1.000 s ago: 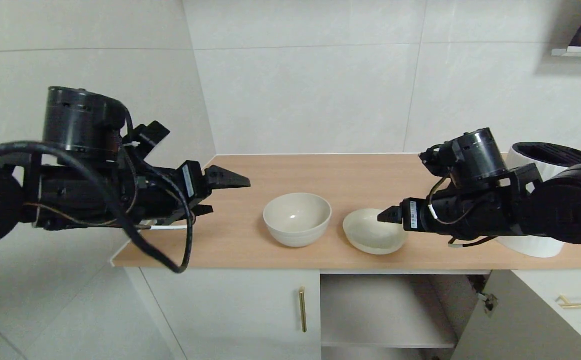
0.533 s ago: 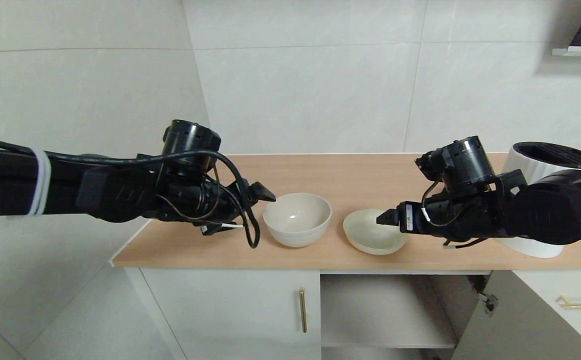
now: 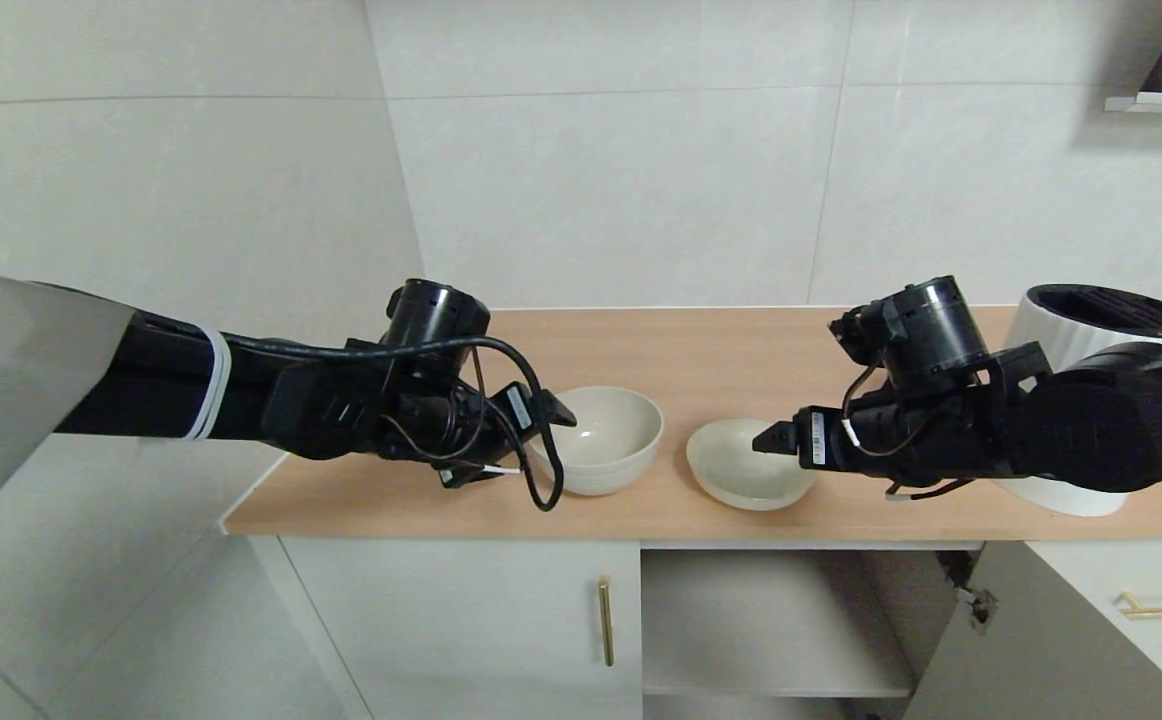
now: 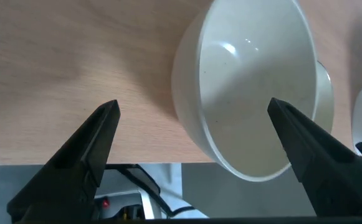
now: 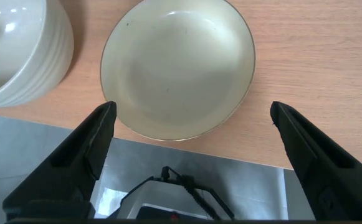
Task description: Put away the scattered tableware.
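Two bowls on the wooden counter (image 3: 411, 500), with a spread gripper at each.

I saw the deep bowl (image 3: 606, 435) standing just beside the shallow dish (image 3: 736, 470), near the counter's front edge above an open cabinet shelf (image 3: 761, 620). From the head camera, the left arm covered the deep bowl's left rim and the right arm hid the dish's right side, so I could not read either finger spread there. The wrist cameras settled it. The left gripper (image 4: 193, 124) was wide open, with one finger outside the bowl wall and the other over its hollow. The right gripper (image 5: 191, 111) was open too, its gap narrower than the dish. A white appliance (image 3: 1106, 305) was partly hidden behind the right arm.
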### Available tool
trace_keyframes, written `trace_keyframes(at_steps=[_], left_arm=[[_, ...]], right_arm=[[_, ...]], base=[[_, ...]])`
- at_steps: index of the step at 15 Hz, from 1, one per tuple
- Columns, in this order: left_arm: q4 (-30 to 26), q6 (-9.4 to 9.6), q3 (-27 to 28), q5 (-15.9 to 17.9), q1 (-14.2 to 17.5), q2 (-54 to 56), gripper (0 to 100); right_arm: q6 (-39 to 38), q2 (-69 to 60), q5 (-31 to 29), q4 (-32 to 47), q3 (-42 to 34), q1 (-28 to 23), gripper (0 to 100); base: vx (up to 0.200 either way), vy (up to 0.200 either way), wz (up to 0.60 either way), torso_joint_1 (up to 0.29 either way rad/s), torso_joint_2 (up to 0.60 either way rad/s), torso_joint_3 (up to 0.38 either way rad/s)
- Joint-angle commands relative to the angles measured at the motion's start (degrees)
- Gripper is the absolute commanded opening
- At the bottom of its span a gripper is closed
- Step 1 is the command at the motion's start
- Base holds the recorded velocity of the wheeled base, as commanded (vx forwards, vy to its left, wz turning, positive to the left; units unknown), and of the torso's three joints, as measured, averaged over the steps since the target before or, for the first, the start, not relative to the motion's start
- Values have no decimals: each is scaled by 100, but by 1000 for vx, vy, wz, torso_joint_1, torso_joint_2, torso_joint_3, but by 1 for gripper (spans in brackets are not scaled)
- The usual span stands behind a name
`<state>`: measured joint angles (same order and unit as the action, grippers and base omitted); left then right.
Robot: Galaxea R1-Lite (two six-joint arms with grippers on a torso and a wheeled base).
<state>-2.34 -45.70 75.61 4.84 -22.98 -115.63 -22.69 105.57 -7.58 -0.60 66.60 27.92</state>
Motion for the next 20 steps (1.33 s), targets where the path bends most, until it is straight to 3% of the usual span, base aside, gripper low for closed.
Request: trace_keyframes(at_steps=[1,11,14,20], left_arm=[[-3,0,-2,-1,4,-39,0],[-12,-9,-2,8,13,84,0],[-12,-9,-2,-1,13,172,0],[-21,-9,-11,-1,13,216,0]], right_arm=[[1,-19,2,-2,2,3,100],[1,34,-42,-2,29,3,100],[10,333,-841,-2,169,3,100],[-8,957,-1413,-160,363,3,100]], base=[[0,0,0,0,0,0],[0,0,0,0,0,0],[0,0,0,0,0,0],[0,0,0,0,0,0]])
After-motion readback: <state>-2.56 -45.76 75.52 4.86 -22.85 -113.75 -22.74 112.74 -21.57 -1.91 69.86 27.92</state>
